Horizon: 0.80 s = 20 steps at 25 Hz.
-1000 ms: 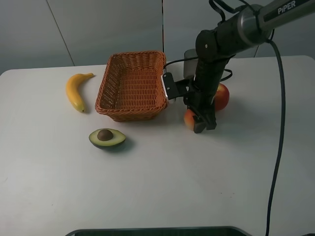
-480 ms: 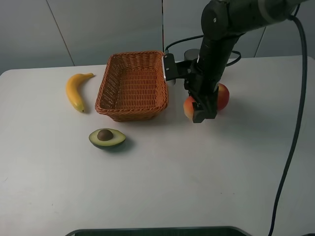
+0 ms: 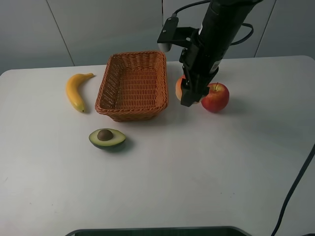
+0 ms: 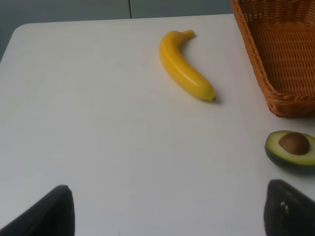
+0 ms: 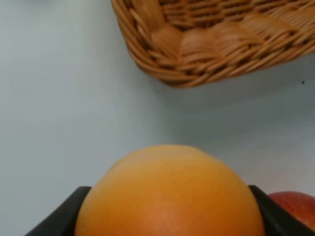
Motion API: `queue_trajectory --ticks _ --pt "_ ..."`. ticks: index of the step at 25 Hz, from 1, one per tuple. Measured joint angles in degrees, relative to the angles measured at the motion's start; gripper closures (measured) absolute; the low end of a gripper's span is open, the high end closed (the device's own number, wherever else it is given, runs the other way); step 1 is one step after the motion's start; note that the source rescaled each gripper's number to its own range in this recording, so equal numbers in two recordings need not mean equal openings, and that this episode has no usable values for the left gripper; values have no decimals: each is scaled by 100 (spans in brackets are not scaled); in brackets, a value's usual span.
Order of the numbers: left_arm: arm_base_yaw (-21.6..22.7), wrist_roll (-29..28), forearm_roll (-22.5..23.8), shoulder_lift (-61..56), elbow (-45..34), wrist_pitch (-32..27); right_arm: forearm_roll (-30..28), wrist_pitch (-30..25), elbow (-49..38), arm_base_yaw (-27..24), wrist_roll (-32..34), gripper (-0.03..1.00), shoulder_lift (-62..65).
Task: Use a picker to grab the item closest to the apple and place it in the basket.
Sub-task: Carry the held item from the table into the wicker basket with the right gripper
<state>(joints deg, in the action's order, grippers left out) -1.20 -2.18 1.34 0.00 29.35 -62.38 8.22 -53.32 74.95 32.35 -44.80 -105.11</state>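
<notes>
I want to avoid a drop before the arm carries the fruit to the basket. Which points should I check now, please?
1. Grip: the right gripper is shut on the orange fruit, with a finger on each side: ok.
2. Fruit lifted off the table: it looks so: ok.
3. Fruit above the basket: not ok, it hangs outside the right rim.
4. Height enough to pass over the rim: cannot tell.
5. Room inside the basket: nothing lies in it: ok.
6. Left gripper out of the path: it is open, on the banana side: ok.
</notes>
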Motion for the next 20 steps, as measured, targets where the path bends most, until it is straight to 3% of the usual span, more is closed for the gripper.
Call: queue_trajectory --ticks 10,15,20 --pt "0 0 0 0 0 0 134 618 279 494 2358 96 86" --pt "0 0 0 0 0 0 149 1341 375 772 3308 96 97" --pt "0 0 0 0 0 0 158 2091 393 1012 3845 96 25"
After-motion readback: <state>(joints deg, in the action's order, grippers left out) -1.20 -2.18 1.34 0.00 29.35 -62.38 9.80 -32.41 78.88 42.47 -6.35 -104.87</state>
